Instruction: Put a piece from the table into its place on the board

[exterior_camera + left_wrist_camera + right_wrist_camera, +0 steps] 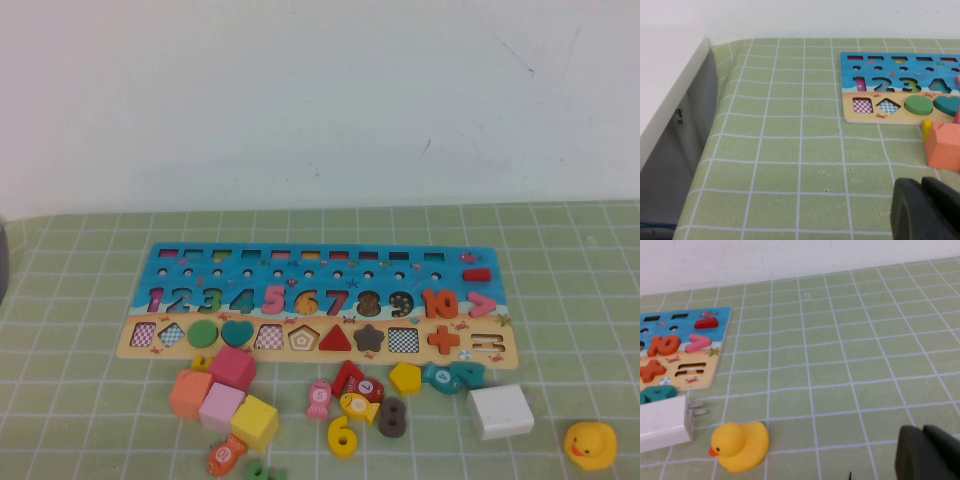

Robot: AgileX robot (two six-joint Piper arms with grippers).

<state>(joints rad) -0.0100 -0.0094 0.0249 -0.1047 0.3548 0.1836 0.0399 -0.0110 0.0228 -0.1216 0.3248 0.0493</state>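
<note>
Reaching for the piece (342, 436) lying near the board's (150, 262) front edge called for care; neighbours crowded it on the surface; neither the left gripper (926, 210) nor the right gripper (930, 452) had its fingers apart.

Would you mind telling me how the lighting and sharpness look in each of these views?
High view: soft, even light, no glare; the board and the piece read slightly soft. Left wrist view: the left gripper is a dark blur at the corner. Right wrist view: the right gripper likewise; the duck is fairly crisp.
</note>
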